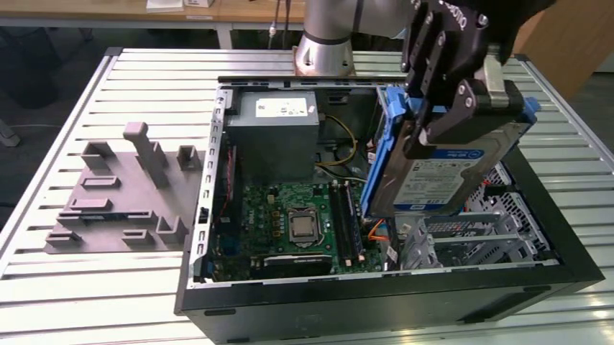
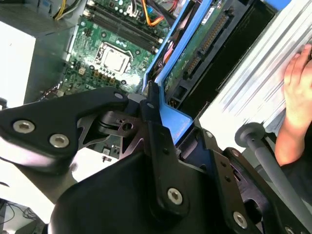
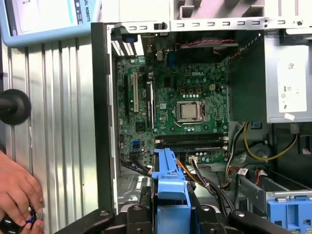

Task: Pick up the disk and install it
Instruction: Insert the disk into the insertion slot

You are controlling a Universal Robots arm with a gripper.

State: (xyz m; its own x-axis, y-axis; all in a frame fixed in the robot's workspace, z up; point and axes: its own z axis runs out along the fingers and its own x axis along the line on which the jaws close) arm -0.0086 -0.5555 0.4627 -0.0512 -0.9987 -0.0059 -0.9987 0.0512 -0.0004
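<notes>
My gripper is shut on the disk, a silver hard drive with a white-and-blue label and blue rails along its edges. The disk hangs tilted above the right side of the open computer case in the exterior view, clear of the parts below. In the second wrist view the disk's green circuit-board underside and a blue rail run out from between the black fingers. The first wrist view shows the blue rail end held above the case interior.
Inside the case lie a green motherboard, a grey power supply box, cables and a metal drive cage with a blue tab. A grey fixture block sits on the slatted table. A person's hand rests beside the case.
</notes>
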